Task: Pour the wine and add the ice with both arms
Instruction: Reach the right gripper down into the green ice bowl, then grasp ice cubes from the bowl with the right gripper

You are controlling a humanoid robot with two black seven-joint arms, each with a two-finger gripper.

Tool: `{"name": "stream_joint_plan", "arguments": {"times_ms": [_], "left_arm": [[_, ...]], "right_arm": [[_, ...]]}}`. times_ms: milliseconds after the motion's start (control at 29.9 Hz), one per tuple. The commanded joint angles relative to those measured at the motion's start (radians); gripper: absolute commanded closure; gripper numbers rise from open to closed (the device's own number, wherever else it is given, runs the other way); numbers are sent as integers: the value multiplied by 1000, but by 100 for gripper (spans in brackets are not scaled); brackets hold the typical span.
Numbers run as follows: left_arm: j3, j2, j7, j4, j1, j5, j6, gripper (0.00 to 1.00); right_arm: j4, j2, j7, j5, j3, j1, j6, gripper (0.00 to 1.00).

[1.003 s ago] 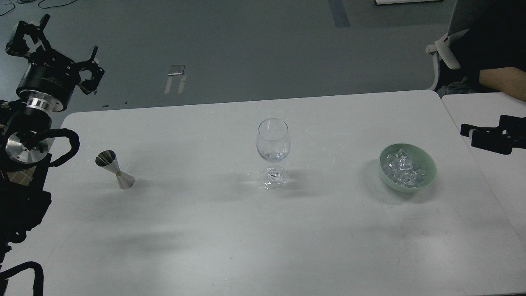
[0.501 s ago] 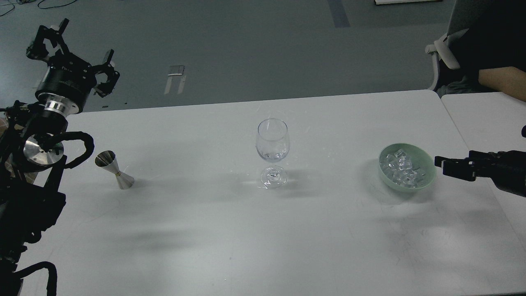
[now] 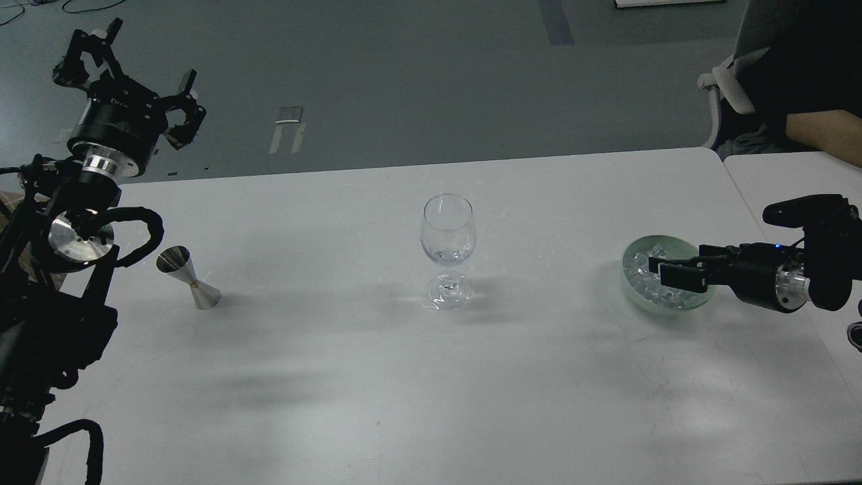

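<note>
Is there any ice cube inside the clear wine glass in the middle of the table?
No, the clear wine glass holds no cubes; the ice all lies in the pale green bowl.

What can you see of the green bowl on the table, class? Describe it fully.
The green bowl is small, round and pale mint, with a smooth, slightly translucent look like frosted glass or plastic. It sits upright on the white table, towards the right side, well apart from the wine glass. Inside lies the ice, a heap of small clear cubes. The right hand reaches in over its rim from the right, covering part of the bowl; whether it touches the bowl or the ice cannot be told.
</note>
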Motion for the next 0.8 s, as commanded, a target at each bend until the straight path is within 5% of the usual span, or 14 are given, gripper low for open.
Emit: {"name": "stream_joint_plan", "arguments": {"times_ms": [0, 167, 267, 468, 769], "left_arm": [[0, 0, 0, 0, 0, 0, 2, 2], [0, 0, -1, 0, -2, 0, 2, 2], [0, -2, -1, 0, -2, 0, 2, 2], [0, -11, -1, 0, -4, 0, 2, 2], [0, -11, -1, -7, -2, 0, 0, 2]], "right_arm": [[-9, 15, -4, -1, -36, 15, 3, 0], [-17, 15, -5, -1, -41, 15, 4, 7], [-22, 15, -5, -1, -41, 13, 4, 25], [-25, 15, -7, -1, -41, 10, 4, 43], [-23, 18, -9, -1, -42, 6, 4, 43]]}}
